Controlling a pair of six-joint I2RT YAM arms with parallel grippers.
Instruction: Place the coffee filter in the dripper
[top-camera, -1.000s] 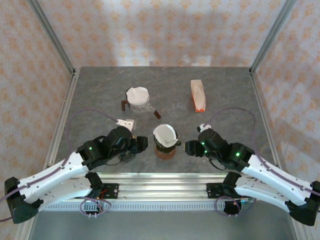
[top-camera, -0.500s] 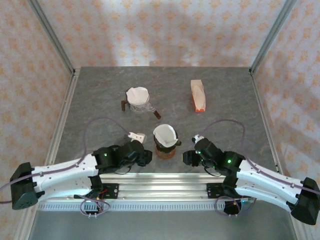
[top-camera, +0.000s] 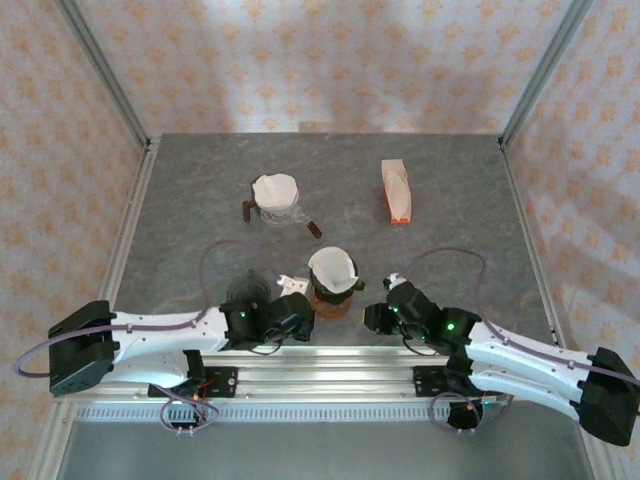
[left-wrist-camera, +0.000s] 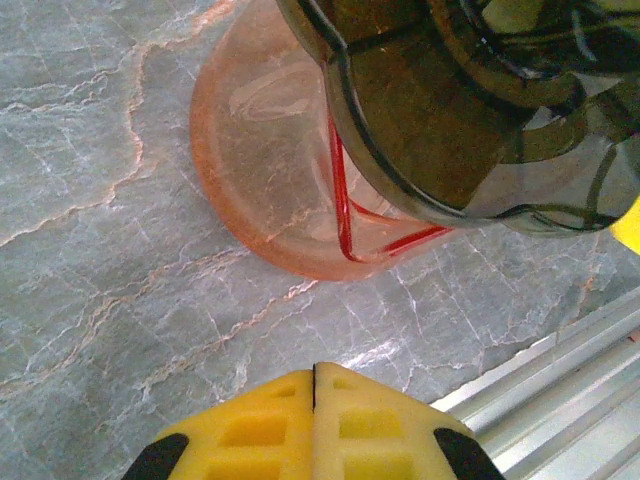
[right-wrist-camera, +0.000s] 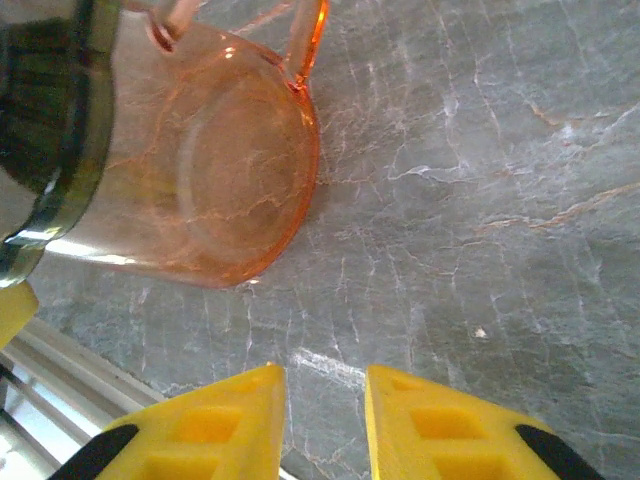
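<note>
A white coffee filter (top-camera: 333, 266) sits open inside the dark smoked dripper (top-camera: 330, 285), which stands on an orange glass cup (top-camera: 329, 303) near the table's front. The left wrist view has the cup (left-wrist-camera: 265, 170) and the dripper (left-wrist-camera: 440, 110) just ahead of my left gripper (left-wrist-camera: 314, 385), whose yellow pads are pressed together on nothing. My left gripper (top-camera: 303, 322) lies low at the cup's left. My right gripper (top-camera: 372, 318) lies at the cup's right. Its pads (right-wrist-camera: 325, 395) stand a narrow gap apart over bare table, with the cup (right-wrist-camera: 205, 170) ahead to the left.
A second dripper holding a white filter (top-camera: 275, 193) stands at the back centre-left. An orange and white filter pack (top-camera: 396, 190) lies at the back right. The aluminium rail (top-camera: 320, 365) runs along the near edge, close behind both grippers.
Both arms have drawn back toward the near edge and sunk low beside the cup. The left jaws have shut fully and the right jaws have narrowed.
</note>
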